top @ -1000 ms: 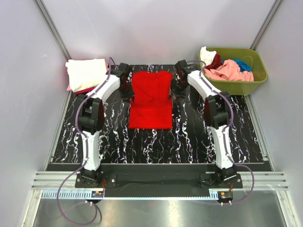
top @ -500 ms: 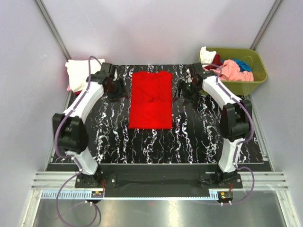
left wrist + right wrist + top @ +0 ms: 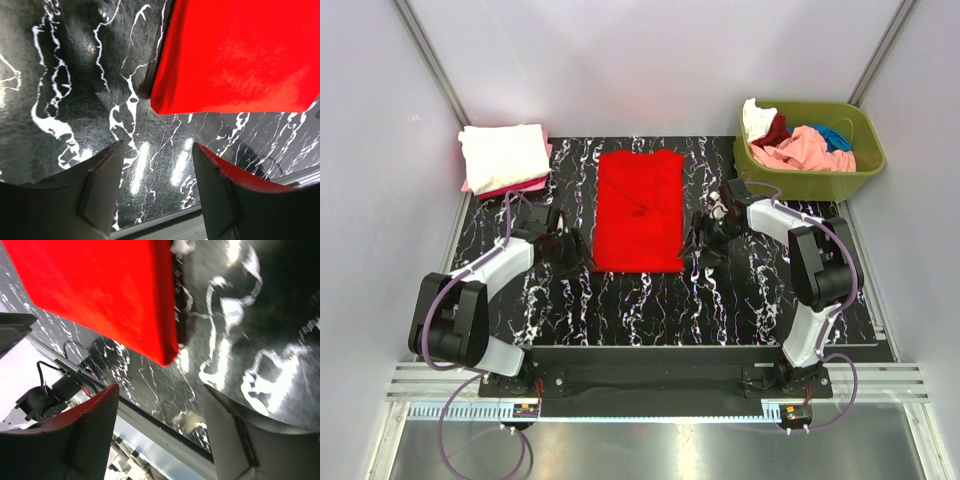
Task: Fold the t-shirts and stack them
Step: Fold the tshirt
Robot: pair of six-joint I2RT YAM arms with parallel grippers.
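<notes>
- As the overhead view shows, a bright red cloth t-shirt (image 3: 640, 210) lies flat at the middle of the black, white-veined worktop (image 3: 650, 300). It is folded into a tall rectangle, with its collar end toward the back wall.
- Left pincer (image 3: 570, 250): low over the worktop, just beside the near left corner of the red shirt. Its wrist view shows the pincer (image 3: 157, 190) released, jaws apart with only worktop between them, and the shirt corner (image 3: 165, 100) lying ahead of them, untouched.
- Right pincer (image 3: 702, 235): low, just beside the near right corner. Its wrist view shows this pincer (image 3: 160, 435) also released and grasping nothing, with the shirt's folded edge (image 3: 100, 290) clear of both fingers.
- Back left corner: a cream-white folded t-shirt (image 3: 503, 155) tops a small stack, with a pink cloth edge (image 3: 547, 152) and a dark red cloth edge (image 3: 515, 186) showing beneath it.
- Back right corner: an olive-green plastic bin (image 3: 840, 180) holds crumpled shirts, namely a pale pink one (image 3: 805, 152), a teal one (image 3: 836, 136), a dark red one (image 3: 778, 130) and a cream-white one (image 3: 756, 115).
</notes>
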